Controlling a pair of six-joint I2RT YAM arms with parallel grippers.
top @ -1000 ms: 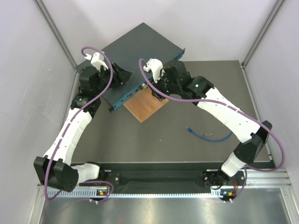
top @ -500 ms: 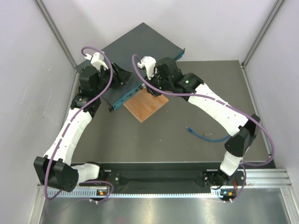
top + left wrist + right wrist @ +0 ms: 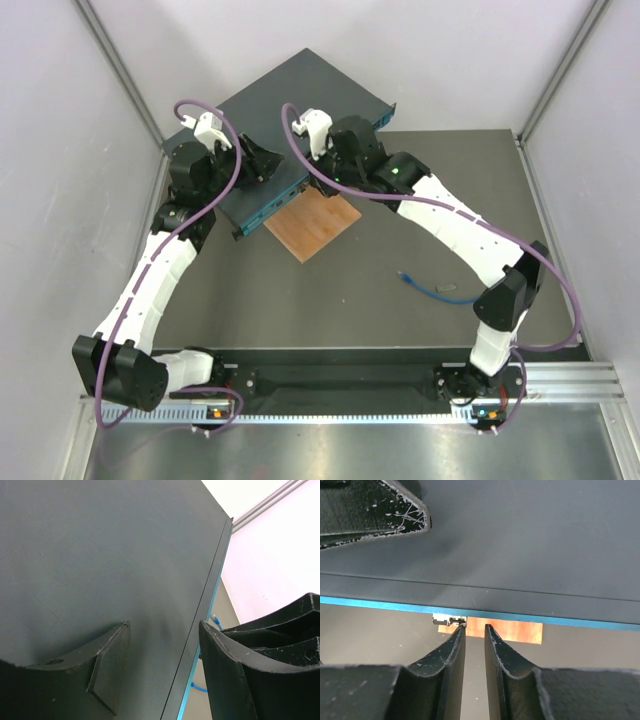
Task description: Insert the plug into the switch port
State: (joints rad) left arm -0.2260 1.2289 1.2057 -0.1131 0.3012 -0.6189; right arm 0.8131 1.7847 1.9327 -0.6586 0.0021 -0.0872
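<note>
On the near-right part of the table (image 3: 380,330), the plug (image 3: 404,275) lies loose at the end of its blue cable (image 3: 450,295), well apart from both grippers. Farther back, the right gripper (image 3: 474,628) sits at the front edge of the switch (image 3: 290,100), above the wooden square (image 3: 315,228), jaws narrowed to a slim gap, nothing between. Left gripper (image 3: 164,625): jaws wide, one finger over the switch top, the other off its front edge.

Top view: fixed, high at the near side, looking down over the whole table (image 3: 380,290). Left wrist: close, skimming along the switch (image 3: 100,555) top. Right wrist: close, looking across that top's front edge. All share this edge.
</note>
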